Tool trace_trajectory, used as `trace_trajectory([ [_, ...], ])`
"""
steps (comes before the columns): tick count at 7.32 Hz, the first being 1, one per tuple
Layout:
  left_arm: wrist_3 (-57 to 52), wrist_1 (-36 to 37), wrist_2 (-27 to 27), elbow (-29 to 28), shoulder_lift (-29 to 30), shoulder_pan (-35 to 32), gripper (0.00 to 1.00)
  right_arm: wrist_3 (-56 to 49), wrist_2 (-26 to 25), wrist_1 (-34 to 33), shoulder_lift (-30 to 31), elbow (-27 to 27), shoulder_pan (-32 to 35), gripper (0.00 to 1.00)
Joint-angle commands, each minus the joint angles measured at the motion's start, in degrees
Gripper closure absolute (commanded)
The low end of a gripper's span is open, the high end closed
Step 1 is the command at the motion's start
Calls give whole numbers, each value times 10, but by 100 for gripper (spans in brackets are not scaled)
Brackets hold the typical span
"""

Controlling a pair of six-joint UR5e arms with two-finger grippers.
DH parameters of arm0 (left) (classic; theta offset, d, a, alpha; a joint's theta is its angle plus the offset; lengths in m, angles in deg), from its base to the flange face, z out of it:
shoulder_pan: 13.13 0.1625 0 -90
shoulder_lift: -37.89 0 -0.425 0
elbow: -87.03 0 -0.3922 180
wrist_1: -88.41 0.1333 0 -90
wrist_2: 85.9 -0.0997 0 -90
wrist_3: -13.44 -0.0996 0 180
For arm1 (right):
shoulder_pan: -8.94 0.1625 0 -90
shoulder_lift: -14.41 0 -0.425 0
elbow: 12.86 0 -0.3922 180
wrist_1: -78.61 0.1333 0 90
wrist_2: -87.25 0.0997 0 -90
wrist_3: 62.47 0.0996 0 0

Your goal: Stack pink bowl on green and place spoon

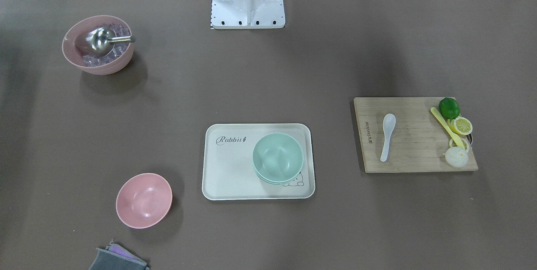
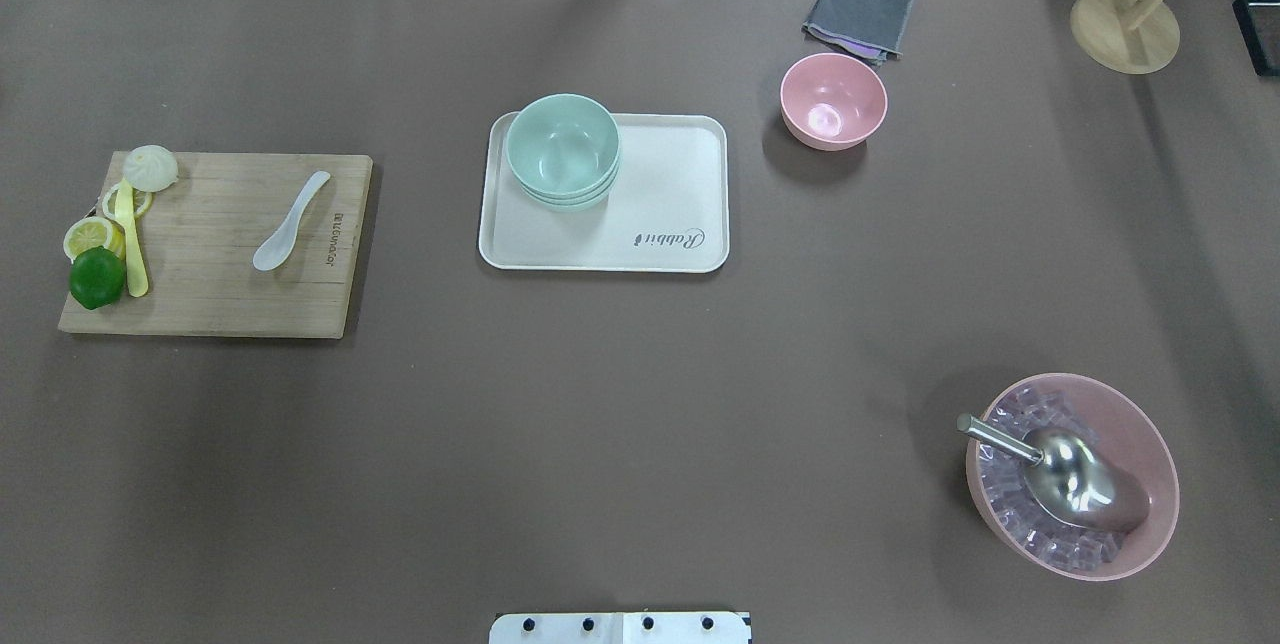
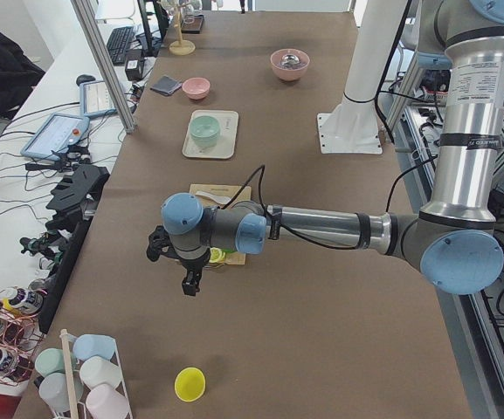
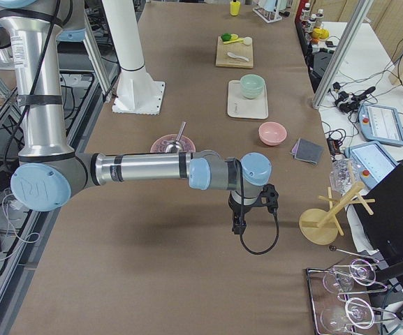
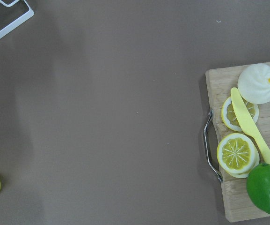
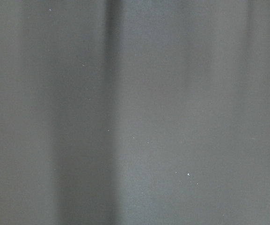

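The left arm (image 3: 321, 229) is stretching out level from its upright column, with the wrist bending so the left gripper (image 3: 188, 281) is pointing straight down. The right arm (image 4: 145, 168) is posing likewise, reaching level with the right gripper (image 4: 237, 223) hanging downward. How either gripper's jaws are standing cannot be told.

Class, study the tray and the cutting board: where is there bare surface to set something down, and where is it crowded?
Free: the tray beside the green bowls, around its lettering; the cutting board between white spoon and yellow utensil. Crowded: that board's outer end, with lime, lemon slices and bun.
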Motion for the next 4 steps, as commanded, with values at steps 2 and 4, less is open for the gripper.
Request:
trace_trajectory([
  [2, 0, -1, 0, -1, 0, 0, 2, -1, 0, 0, 0, 0, 0, 0],
  [4, 0, 0, 0, -1, 2, 0, 2, -4, 0, 0, 2, 1, 0, 0],
])
